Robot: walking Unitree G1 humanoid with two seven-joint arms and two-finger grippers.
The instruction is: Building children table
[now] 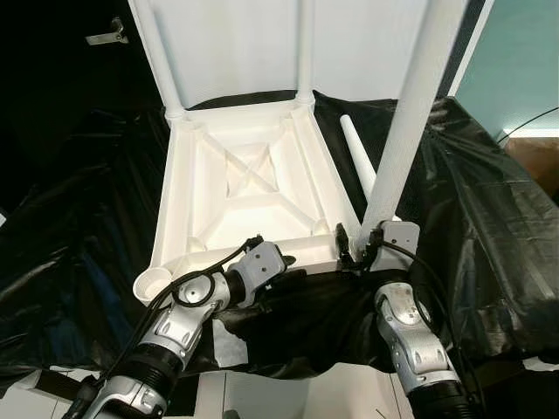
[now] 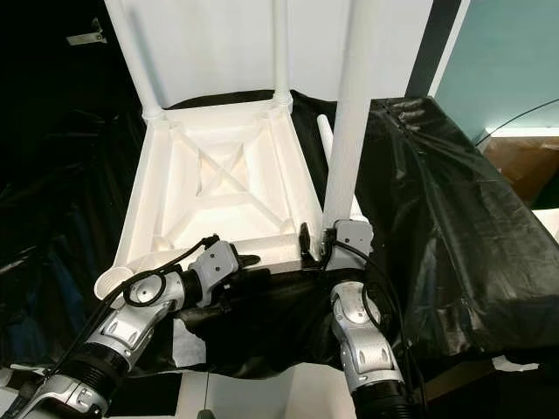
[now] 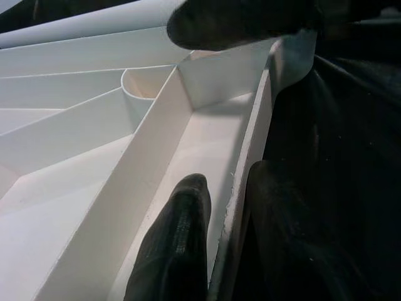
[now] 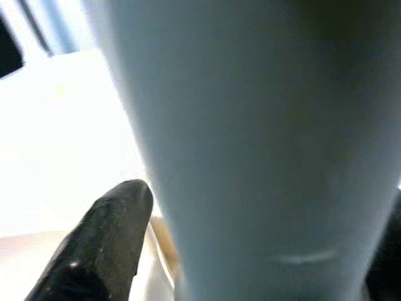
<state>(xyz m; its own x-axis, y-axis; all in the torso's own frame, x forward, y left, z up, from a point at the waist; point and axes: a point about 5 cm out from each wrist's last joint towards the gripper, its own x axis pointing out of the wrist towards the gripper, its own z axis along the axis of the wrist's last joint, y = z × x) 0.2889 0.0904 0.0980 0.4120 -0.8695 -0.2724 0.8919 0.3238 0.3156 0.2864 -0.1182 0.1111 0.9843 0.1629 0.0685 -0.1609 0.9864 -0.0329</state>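
Here, right claw [image 1: 360, 246] clasping table leg [image 1: 410, 122], left claw [image 1: 293, 262] pinching tabletop rim [image 1: 262, 251]

upturned white table [image 1: 249, 188] on black sheeting, three legs upright, spare leg [image 1: 360, 153] alongside.

The three upright legs [image 1: 417, 113] of the upturned table [image 1: 253, 175] run off the top edge, so their ends are cut off. The loose leg [image 1: 360, 155] lies partly hidden behind the near upright one. In the right wrist view the leg [image 4: 263, 150] is a blur. The right gripper [image 1: 356, 247] seems closed around it, though only one of its fingertips is in plain view.
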